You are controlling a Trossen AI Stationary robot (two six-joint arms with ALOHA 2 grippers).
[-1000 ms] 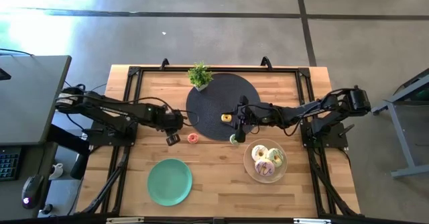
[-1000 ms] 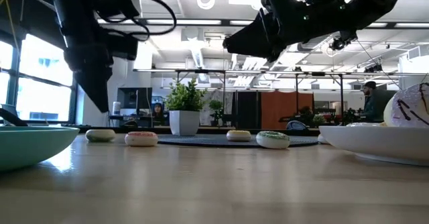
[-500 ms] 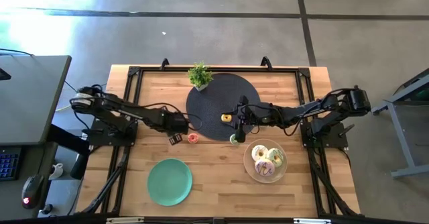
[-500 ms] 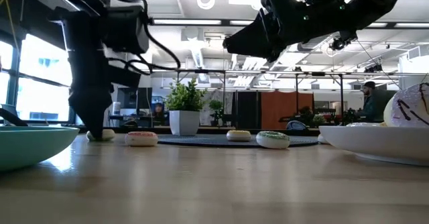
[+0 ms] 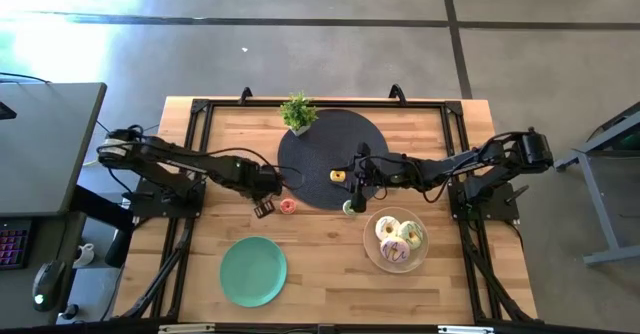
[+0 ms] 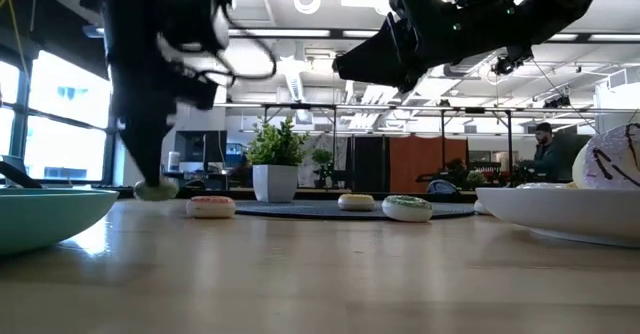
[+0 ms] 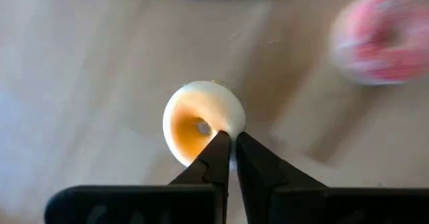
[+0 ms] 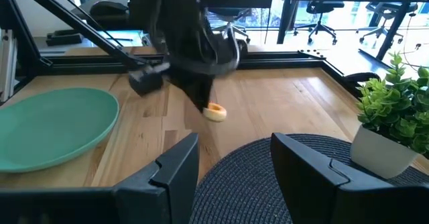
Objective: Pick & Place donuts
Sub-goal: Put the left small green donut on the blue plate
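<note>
My left gripper (image 5: 262, 210) is shut on a mini orange-iced donut (image 7: 203, 122) near the table's left middle, beside the pink donut (image 5: 288, 206). My right gripper (image 5: 357, 179) hangs open above the dark round mat (image 5: 315, 154), touching nothing. A yellow mini donut (image 5: 338, 176) lies on the mat. A green-white donut (image 5: 349, 208) rests at the mat's near edge. Three larger donuts (image 5: 397, 240) sit on the pale plate (image 5: 372, 256). My left gripper pinches the mini donut's ring wall on one side (image 7: 228, 131) between its two fingers, coming from above and pointing down. The donut (image 6: 157, 188) sits at the finger ends, lifted just clear of the wood and somewhat tilted.
A green plate (image 5: 253, 270) lies near the table's near-left part. A small potted plant (image 5: 298, 112) stands at the mat's far edge. Bare wood stretches between the green plate and the pale plate. Black frame rails run along the table's sides.
My left gripper came down onto the mini orange donut on the table, took hold of it, and has raised it a little off the wood. The right arm and the other donuts kept still.
</note>
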